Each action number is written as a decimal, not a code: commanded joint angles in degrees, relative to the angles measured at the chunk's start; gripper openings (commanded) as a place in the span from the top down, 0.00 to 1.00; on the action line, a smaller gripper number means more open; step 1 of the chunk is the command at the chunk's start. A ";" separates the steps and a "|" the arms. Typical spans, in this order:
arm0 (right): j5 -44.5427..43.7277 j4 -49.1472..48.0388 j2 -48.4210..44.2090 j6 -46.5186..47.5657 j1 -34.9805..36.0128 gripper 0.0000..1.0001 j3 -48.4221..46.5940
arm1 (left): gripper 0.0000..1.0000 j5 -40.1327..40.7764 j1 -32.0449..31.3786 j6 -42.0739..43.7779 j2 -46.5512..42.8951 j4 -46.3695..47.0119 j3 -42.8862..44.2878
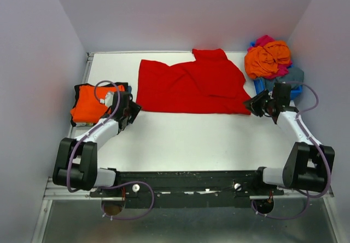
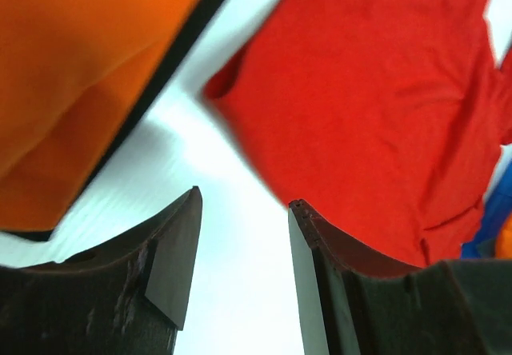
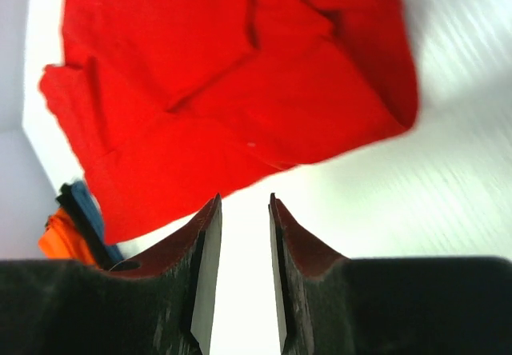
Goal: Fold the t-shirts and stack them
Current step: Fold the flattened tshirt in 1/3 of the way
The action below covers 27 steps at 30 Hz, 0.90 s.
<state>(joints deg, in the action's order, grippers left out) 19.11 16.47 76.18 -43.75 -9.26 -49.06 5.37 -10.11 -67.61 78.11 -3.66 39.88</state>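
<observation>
The left hand (image 2: 244,203) is parted fairly wide with only bare white surface (image 1: 191,139) between its fingers, and it sits low just off the left edge of the red t-shirt (image 1: 191,87). The right hand (image 3: 244,203) shows a narrow gap, also holding nothing, and is poised at the shirt's near right corner. The red t-shirt lies spread and rumpled across the rear middle of the surface, one sleeve pointing to the back wall. Beside the left hand, at the left edge, a folded orange t-shirt (image 1: 90,105) rests on a black t-shirt (image 2: 190,33) (only its dark border shows). Behind the right hand, a blue bin (image 1: 297,92) holds a crumpled orange t-shirt (image 1: 267,58), a magenta t-shirt (image 1: 264,39) and a grey-blue t-shirt (image 1: 295,76).
</observation>
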 commanded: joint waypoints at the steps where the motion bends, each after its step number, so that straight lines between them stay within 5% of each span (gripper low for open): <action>1: -6.72 -7.15 -2.00 -4.76 0.20 0.62 7.82 | 0.42 2.81 -0.35 -4.10 -2.26 7.00 -5.86; 16: -10.94 -14.36 6.34 -11.97 0.12 0.53 10.91 | 0.42 5.62 -1.49 -6.74 6.09 8.93 -3.40; 27: -15.77 -14.62 9.95 -14.26 0.20 0.58 10.47 | 0.42 6.85 -1.49 -8.85 9.96 9.11 -1.12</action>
<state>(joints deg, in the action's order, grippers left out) 7.88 2.87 84.71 -56.62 -9.26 -38.13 9.72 -11.38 -75.16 87.13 4.56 37.08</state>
